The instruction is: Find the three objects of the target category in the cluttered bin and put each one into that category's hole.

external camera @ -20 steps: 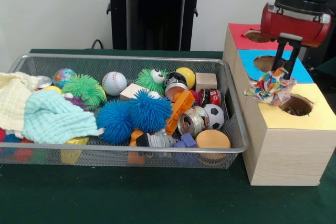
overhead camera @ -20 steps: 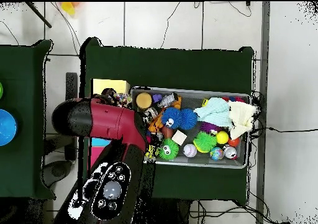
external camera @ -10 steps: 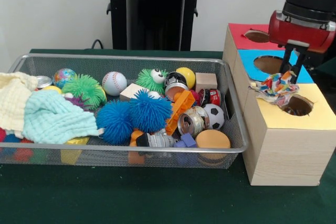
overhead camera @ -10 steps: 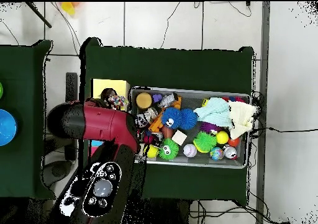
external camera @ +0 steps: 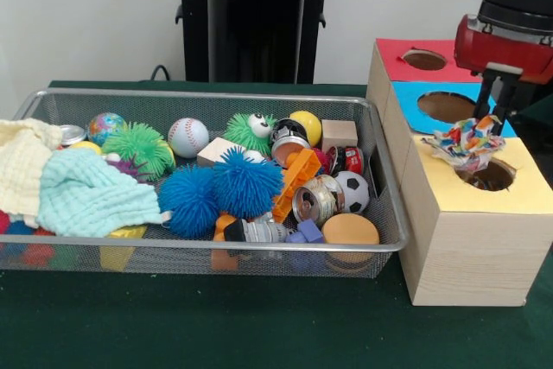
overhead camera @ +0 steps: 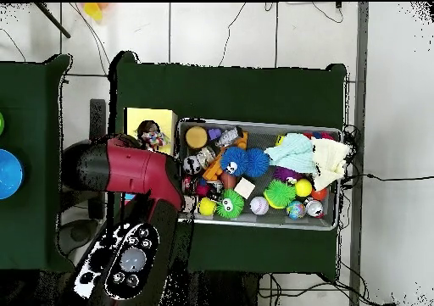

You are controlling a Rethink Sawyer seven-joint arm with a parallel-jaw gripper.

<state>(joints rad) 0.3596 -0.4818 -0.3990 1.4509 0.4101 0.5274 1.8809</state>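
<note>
We take the wire bin [external camera: 207,101] as our landmark on the green bench [external camera: 259,334]. At its left end lie a cream cloth [external camera: 22,162] and a mint cloth [external camera: 86,196]; rightward come a green spiky ball [external camera: 138,146], a baseball [external camera: 188,137], two blue spiky balls [external camera: 220,192] and a soccer ball [external camera: 352,189] near its right wall. Just right of the bin stands the wooden box [external camera: 467,248] with red, blue and yellow tops. The multicoloured cloth [external camera: 469,142] hangs at the rim of the yellow hole [external camera: 491,174], pinched between the closed fingers of the tool [external camera: 499,114] directly above it. Right of the box, the picture's edge leaves little room.
</note>
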